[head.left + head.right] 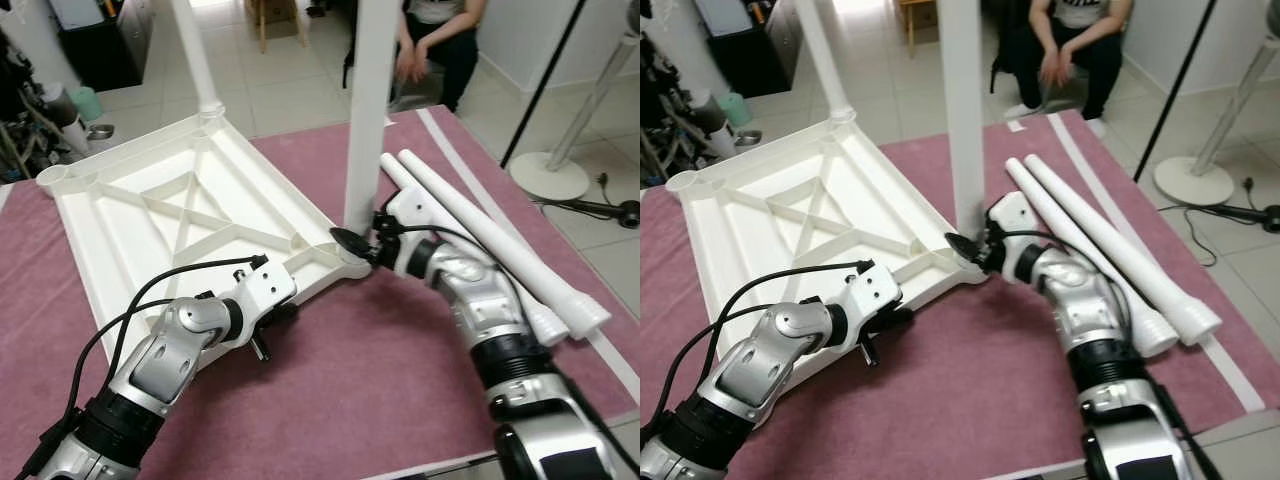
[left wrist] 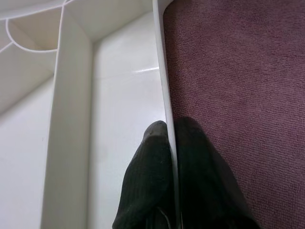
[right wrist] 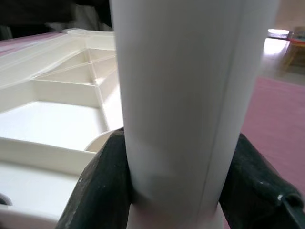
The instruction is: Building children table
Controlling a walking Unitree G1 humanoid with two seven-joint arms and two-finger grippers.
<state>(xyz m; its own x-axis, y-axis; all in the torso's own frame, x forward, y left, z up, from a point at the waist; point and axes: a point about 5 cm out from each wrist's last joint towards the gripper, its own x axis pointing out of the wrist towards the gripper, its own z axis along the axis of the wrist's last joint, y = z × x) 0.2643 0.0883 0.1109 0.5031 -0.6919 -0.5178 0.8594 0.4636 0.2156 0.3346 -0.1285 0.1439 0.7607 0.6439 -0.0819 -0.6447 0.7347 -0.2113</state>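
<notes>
1. The white tabletop (image 1: 170,215) lies upside down on the purple carpet (image 1: 360,380), ribs facing up, filling the middle left of the head views.
2. The right gripper (image 1: 352,243) sits at the tabletop's near right corner, centre of the frame, clenched around the base of a white leg (image 1: 370,110) that stands upright in the corner socket. In the right wrist view the black fingers (image 3: 102,186) press on both sides of that leg.
3. The left gripper (image 2: 170,162) is at the tabletop's near edge, lower left of centre. Its two fingers pinch the thin rim, one inside the tray and one outside on the carpet.
4. Legs, counted: four. One stands in the far corner socket (image 1: 195,55) at upper centre, one is in the right gripper, and two loose legs (image 1: 500,245) lie side by side on the carpet at the right, just beside the right arm.
5. An open socket (image 1: 50,180) shows at the tabletop's far left corner.
6. A seated person (image 1: 435,40) is at the top right, hands together, with a fan stand (image 1: 560,160) nearby on the tile floor.
</notes>
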